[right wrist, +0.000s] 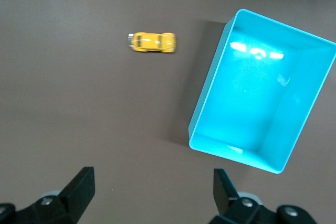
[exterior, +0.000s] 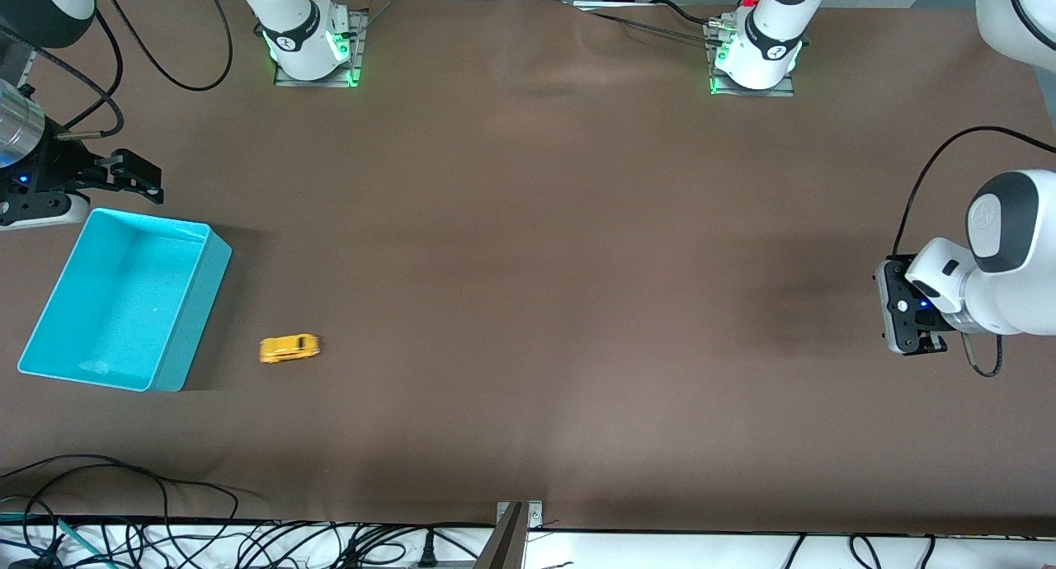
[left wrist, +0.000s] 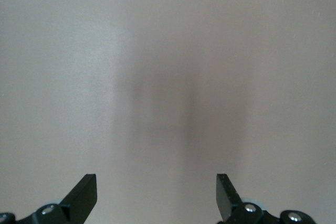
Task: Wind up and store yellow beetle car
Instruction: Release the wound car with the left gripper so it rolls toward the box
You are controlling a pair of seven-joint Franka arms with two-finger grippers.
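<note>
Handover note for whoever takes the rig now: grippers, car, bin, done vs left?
Right gripper: open, holding nothing, in the air by the turquoise bin.
Left gripper: open, holding nothing, moving over bare table at the left arm's end.
Yellow beetle car: on the table beside the bin, toward its nearer end, not touching it.
Bin: nothing in it.
Done: nothing visible.
Left: grasp car, wind it, put it in the bin.

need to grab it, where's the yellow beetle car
The yellow beetle car sits on the table beside the turquoise bin, toward the right arm's end.
</note>
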